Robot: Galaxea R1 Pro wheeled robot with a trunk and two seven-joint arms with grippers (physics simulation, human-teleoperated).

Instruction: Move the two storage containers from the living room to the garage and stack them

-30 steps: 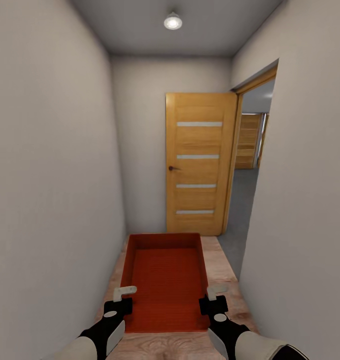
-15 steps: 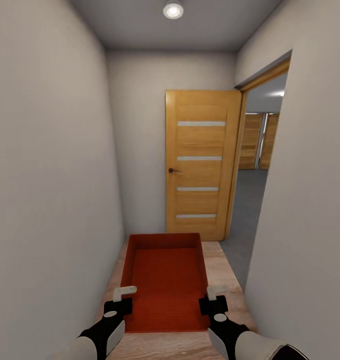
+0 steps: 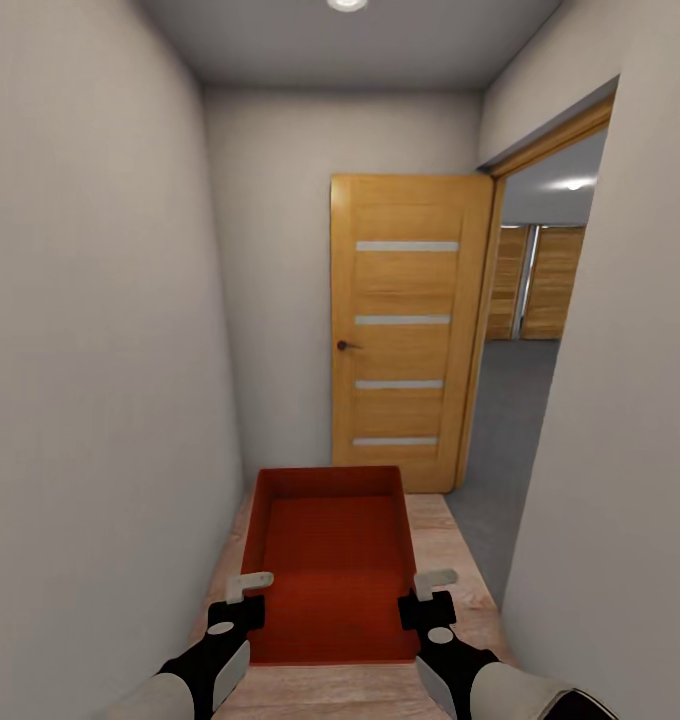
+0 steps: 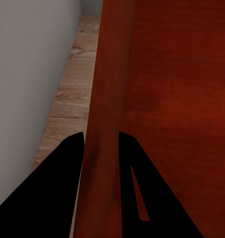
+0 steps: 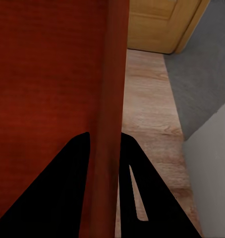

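The left gripper and right gripper each clamped a side wall of the storage container, carried between them, long axis toward 12 o'clock. The open doorway lay at 1 o'clock. Since a second before, the view had advanced, widening that doorway.

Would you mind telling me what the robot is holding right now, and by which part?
One orange-red storage container: the left hand grips its left side wall, the right hand its right side wall.
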